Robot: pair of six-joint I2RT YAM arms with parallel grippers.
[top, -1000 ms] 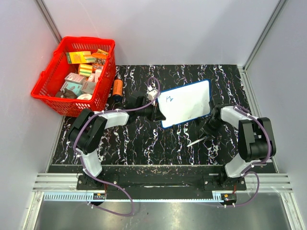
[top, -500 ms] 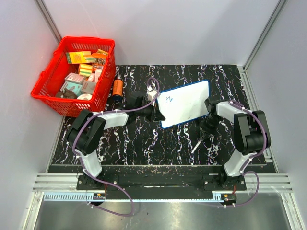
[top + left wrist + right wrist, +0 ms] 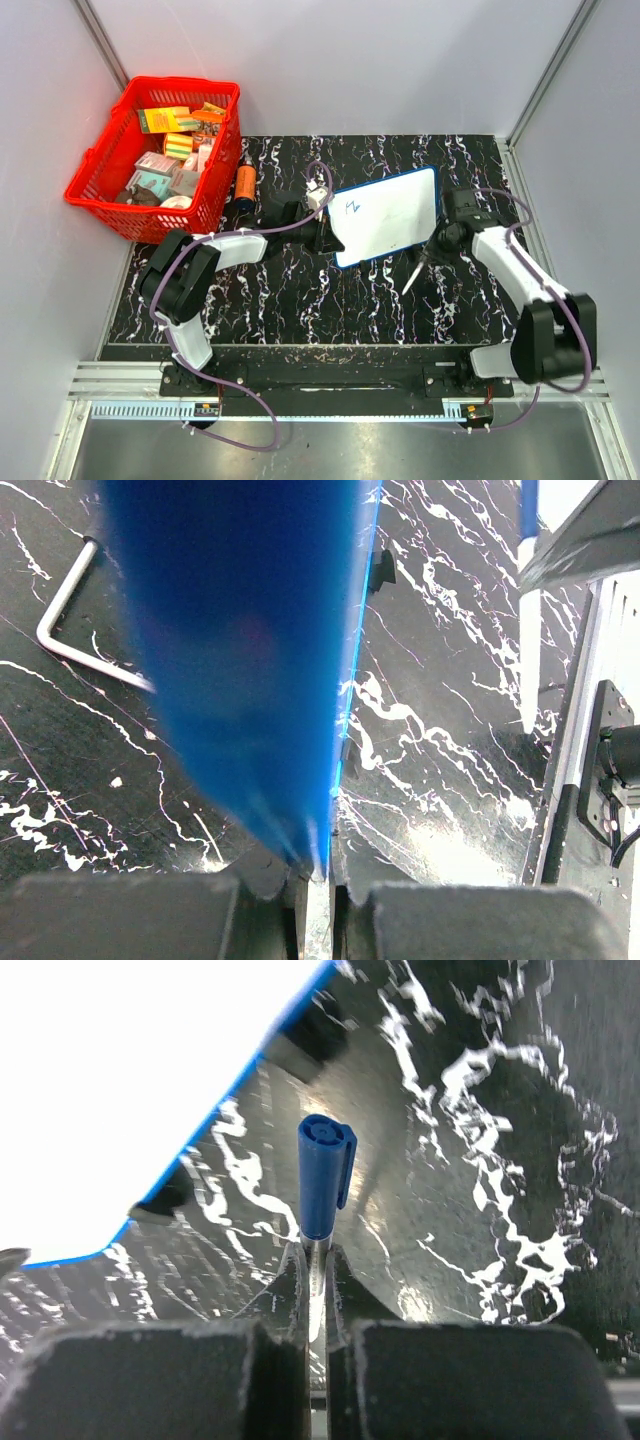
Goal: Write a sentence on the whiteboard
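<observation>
The whiteboard (image 3: 390, 212), white with a thin blue rim, stands tilted over the black marbled table. My left gripper (image 3: 328, 236) is shut on its left edge; in the left wrist view the blue rim (image 3: 260, 660) runs down into the jaws of the left gripper (image 3: 318, 872). Of the sentence, only a small blue scribble (image 3: 352, 207) shows near the board's left end. My right gripper (image 3: 433, 252) is shut on a pen (image 3: 412, 275) just off the board's lower right corner. In the right wrist view the pen's blue cap (image 3: 325, 1175) sticks out past the right gripper (image 3: 317, 1256), with the whiteboard (image 3: 150, 1070) to its upper left.
A red basket (image 3: 100, 185) with several small boxes stands at the back left, and an orange bottle (image 3: 246, 183) stands beside it. A bent metal rod (image 3: 60, 620) lies on the table under the board. Grey walls close in the left, back and right sides.
My right gripper has shut on the pen and carried it up from the table toward the board's lower right corner, the arm stretching out. The left arm and board have not moved.
</observation>
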